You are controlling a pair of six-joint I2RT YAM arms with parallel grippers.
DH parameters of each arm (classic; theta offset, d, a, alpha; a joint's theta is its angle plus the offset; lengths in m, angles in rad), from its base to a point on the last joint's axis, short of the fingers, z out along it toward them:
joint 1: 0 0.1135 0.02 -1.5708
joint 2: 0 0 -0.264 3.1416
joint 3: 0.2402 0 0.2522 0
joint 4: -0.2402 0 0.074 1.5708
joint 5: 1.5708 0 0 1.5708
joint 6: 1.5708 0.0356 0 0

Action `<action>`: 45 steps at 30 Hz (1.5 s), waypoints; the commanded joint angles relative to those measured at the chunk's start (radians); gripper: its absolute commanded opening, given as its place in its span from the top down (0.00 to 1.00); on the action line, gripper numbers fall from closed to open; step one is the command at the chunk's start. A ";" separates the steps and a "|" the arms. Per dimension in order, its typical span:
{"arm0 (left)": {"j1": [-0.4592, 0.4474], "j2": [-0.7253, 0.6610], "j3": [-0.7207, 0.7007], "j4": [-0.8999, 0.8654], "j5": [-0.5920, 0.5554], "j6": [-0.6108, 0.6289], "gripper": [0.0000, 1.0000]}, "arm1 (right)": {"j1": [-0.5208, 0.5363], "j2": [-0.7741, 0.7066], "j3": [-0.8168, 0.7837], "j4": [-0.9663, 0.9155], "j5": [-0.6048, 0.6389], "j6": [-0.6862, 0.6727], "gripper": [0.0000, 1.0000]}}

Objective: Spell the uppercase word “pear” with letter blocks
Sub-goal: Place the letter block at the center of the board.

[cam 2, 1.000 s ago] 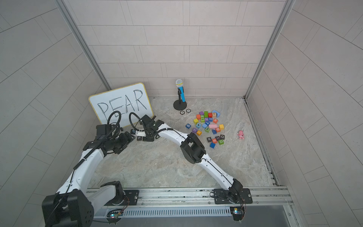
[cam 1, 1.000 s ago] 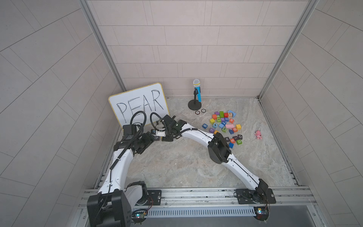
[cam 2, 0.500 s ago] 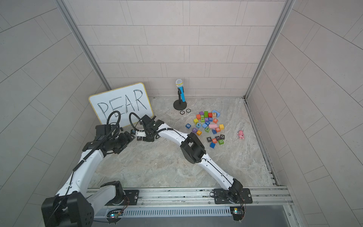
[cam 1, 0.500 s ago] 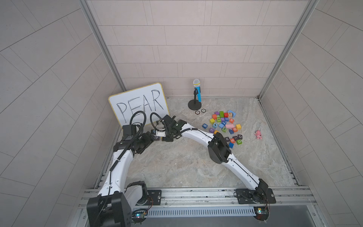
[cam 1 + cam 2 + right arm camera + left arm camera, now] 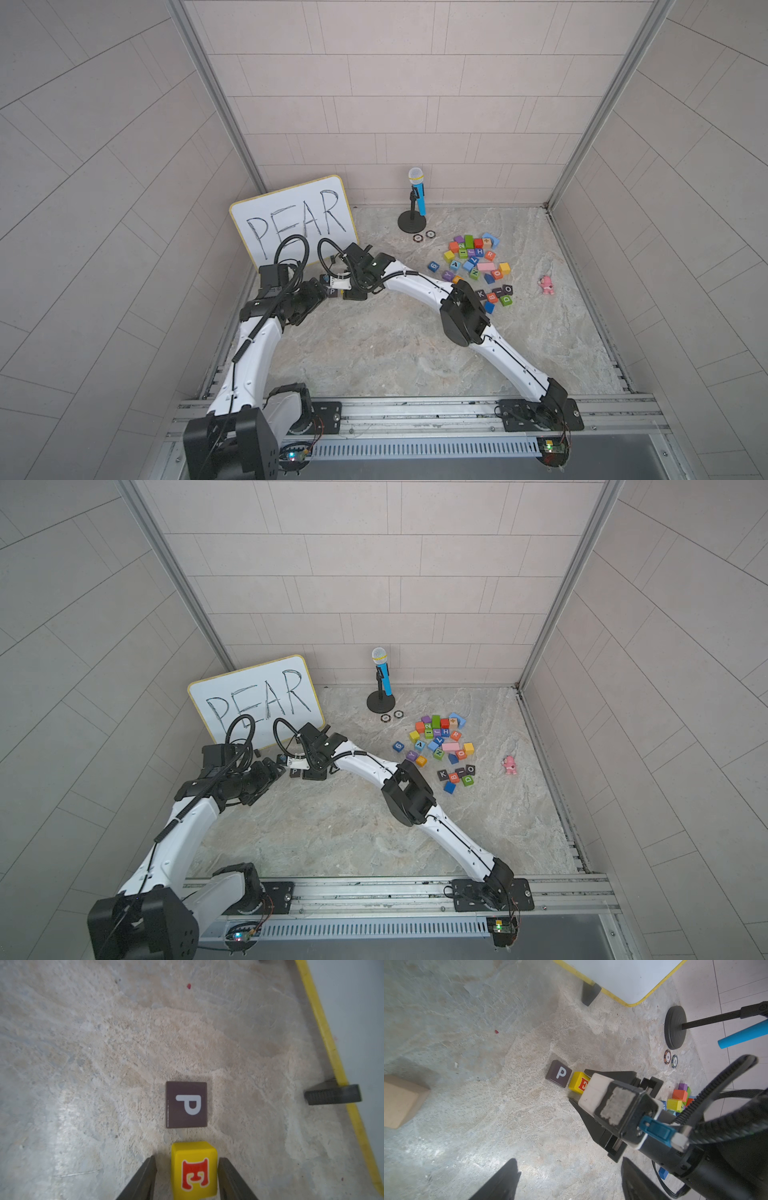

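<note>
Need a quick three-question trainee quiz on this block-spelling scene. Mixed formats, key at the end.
1. True or false: the yellow E block sits between the fingers of the right end effector.
2. Which block lies right beside the E: (a) the R block, (b) the P block, (c) the K block?
3. Fill in: the whiteboard reads ____.
Key: 1 true; 2 b; 3 PEAR.

The right wrist view's edge cuts off the yellow E block (image 5: 194, 1169).
</note>
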 commanded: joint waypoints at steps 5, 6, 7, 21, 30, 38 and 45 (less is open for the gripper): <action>0.007 -0.038 -0.011 0.004 0.007 0.004 0.18 | 0.009 -0.092 -0.009 -0.055 0.012 -0.010 0.43; 0.005 -0.041 -0.011 0.005 0.010 0.006 0.18 | 0.009 -0.099 -0.009 -0.056 0.012 -0.007 0.42; 0.005 -0.043 -0.011 0.006 0.011 0.006 0.18 | 0.009 -0.105 -0.008 -0.058 0.015 -0.007 0.41; 0.005 -0.091 0.030 -0.001 0.077 0.007 0.19 | 0.000 -0.328 -0.174 -0.063 0.096 0.073 0.40; -0.068 -0.112 0.009 0.038 0.085 -0.015 0.19 | -0.005 -0.593 -0.544 -0.011 0.351 0.233 0.40; -0.291 -0.078 0.044 0.050 -0.040 -0.014 0.20 | -0.010 -0.836 -0.878 0.154 0.454 0.361 0.40; -0.423 0.023 0.110 0.065 -0.110 0.009 0.20 | -0.043 -0.997 -1.112 0.378 0.610 0.472 0.38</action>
